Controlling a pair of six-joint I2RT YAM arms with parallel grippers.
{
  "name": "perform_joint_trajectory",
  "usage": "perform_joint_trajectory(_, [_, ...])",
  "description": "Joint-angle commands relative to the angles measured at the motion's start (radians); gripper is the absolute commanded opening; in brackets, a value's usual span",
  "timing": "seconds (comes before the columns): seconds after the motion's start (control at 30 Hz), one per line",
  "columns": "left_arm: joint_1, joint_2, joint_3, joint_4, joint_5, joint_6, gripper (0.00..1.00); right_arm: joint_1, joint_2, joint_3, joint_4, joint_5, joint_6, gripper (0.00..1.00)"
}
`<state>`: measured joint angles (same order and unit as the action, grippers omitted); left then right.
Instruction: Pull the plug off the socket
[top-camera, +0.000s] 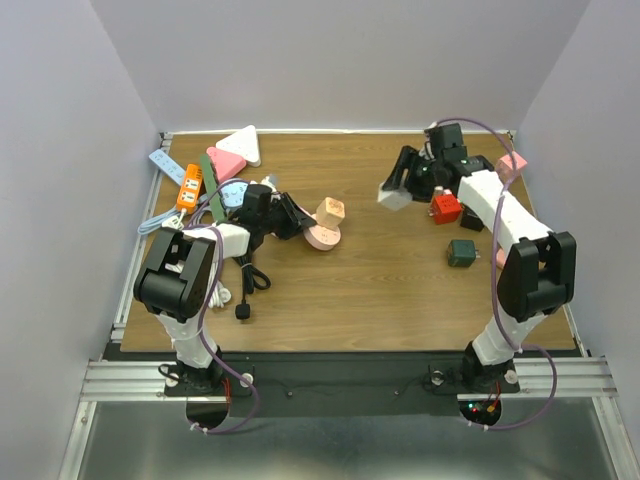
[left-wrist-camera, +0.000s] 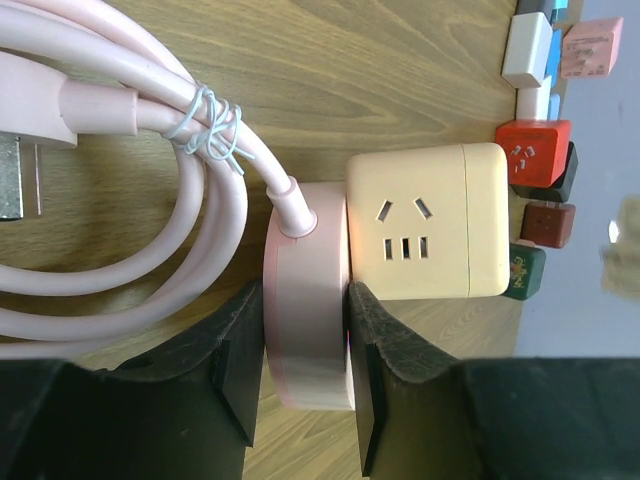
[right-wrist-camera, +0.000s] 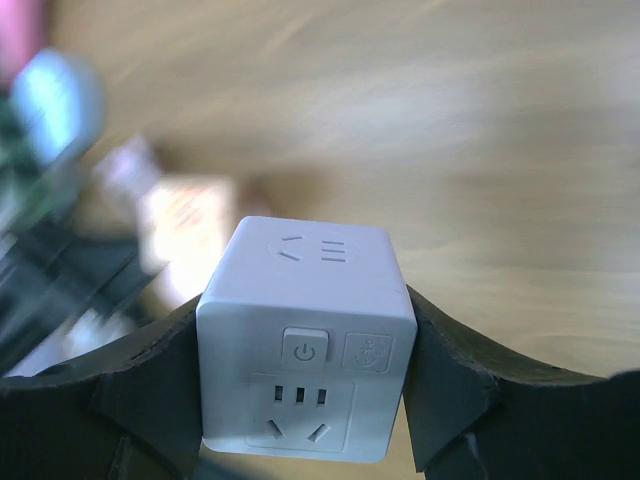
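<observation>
The overhead view is bright and even, with soft, short shadows on the wooden surface (top-camera: 400, 290). The left wrist view is sharp up close; at its right edge a pale shape (left-wrist-camera: 625, 235) dissolves into blur. In the right wrist view the white cube (right-wrist-camera: 305, 345) is crisp, the background smeared and washed with glare, and the jaws are dark and almost featureless.

We look down on a bare wooden worktop (top-camera: 400, 300), plain pale lilac walls (top-camera: 340, 60) closing it in at left, right and far side, an aluminium rail (top-camera: 340, 378) along its near edge, grey sheet metal (top-camera: 340, 445) nearer still, soft even light
</observation>
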<state>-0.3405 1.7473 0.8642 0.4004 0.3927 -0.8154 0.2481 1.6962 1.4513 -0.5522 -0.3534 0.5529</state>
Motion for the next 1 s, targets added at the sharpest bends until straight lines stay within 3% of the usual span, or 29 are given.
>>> perform_joint_trajectory(0.0, [0.011,-0.02,0.004,-0.087,-0.031,0.12,0.0,-0.073,0.029,0.147,-0.074,0.44,-0.1,0.01])
perform_joint_trajectory(0.3, [0.012,-0.049,0.009,-0.089,0.06,0.14,0.0,-0.173,0.307,0.421,-0.1,0.721,-0.163,0.0])
perform_joint_trajectory(0.47, [0.012,-0.071,0.01,-0.11,0.077,0.156,0.0,-0.214,0.468,0.627,-0.149,0.774,-0.179,0.01])
perform_joint_trajectory(0.6, [0.011,-0.091,0.015,-0.132,0.083,0.173,0.0,-0.243,0.536,0.666,-0.163,0.832,-0.173,0.0])
perform_joint_trajectory(0.73, [0.012,-0.082,0.032,-0.146,0.092,0.191,0.0,-0.277,0.598,0.684,-0.178,0.778,-0.18,0.02])
perform_joint_trajectory(0.77, [0.012,-0.081,0.035,-0.149,0.095,0.194,0.0,-0.28,0.603,0.684,-0.18,0.768,-0.182,0.05])
perform_joint_trajectory(0.9, [0.012,-0.055,0.059,-0.164,0.11,0.2,0.0,-0.286,0.609,0.693,-0.18,0.645,-0.194,0.36])
perform_joint_trajectory(0.93, [0.011,-0.054,0.068,-0.167,0.11,0.203,0.0,-0.286,0.612,0.704,-0.18,0.631,-0.196,0.55])
perform_joint_trajectory(0.97, [0.012,-0.048,0.073,-0.17,0.113,0.206,0.0,-0.286,0.614,0.715,-0.181,0.623,-0.2,0.6])
